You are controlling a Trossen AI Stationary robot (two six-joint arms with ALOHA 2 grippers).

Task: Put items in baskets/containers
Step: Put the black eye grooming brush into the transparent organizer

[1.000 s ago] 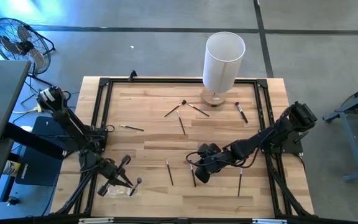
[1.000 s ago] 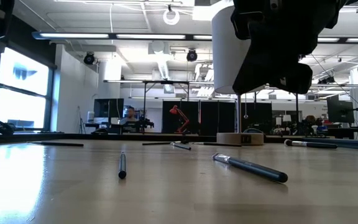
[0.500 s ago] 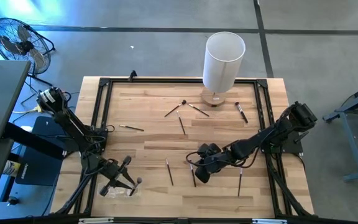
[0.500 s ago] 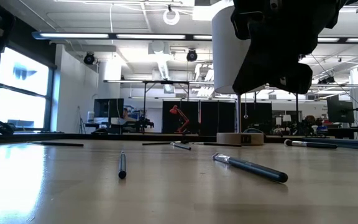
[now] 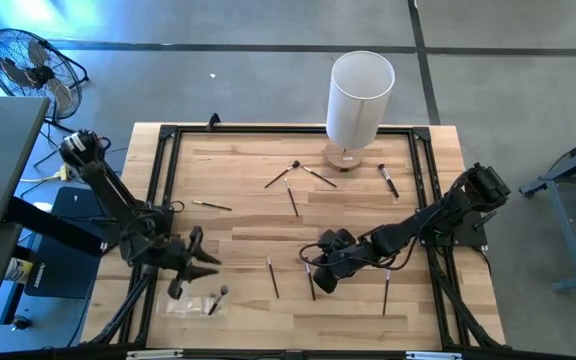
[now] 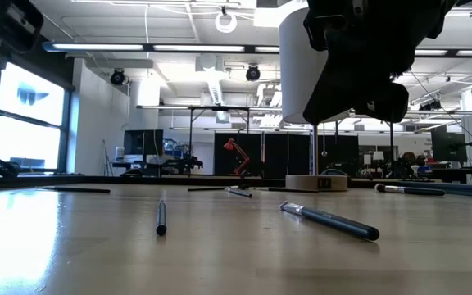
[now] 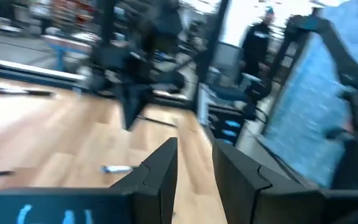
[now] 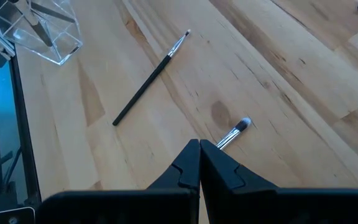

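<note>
Nearest the front edge of the wooden table [image 5: 238, 225], the clear plastic tray [image 5: 190, 304] lies flat with a brush [image 5: 217, 298] resting in it, its tufted tip toward the table's middle. Just above the tray, the left gripper [image 5: 196, 262] hangs with its two dark fingers [image 7: 160, 171] parted a little and nothing between them. To the right, at about the same depth, the right gripper [image 5: 313, 276] sits low over the boards with its fingers [image 8: 188, 165] pressed together; its wrist view shows a brush tip [image 8: 242, 124] peeking out just beyond the fingertips, though whether they pinch that brush cannot be told. Close by lie a loose brush [image 5: 272, 276] and another [image 5: 385, 290]. Farther back, a brush [image 5: 293, 202] lies mid-table and one more [image 5: 211, 205] toward the left rail. At the far edge, a tall white cylinder [image 5: 359, 98] stands on a round base, with three brushes [image 5: 281, 175] [image 5: 317, 176] [image 5: 388, 179] scattered near its foot.
</note>
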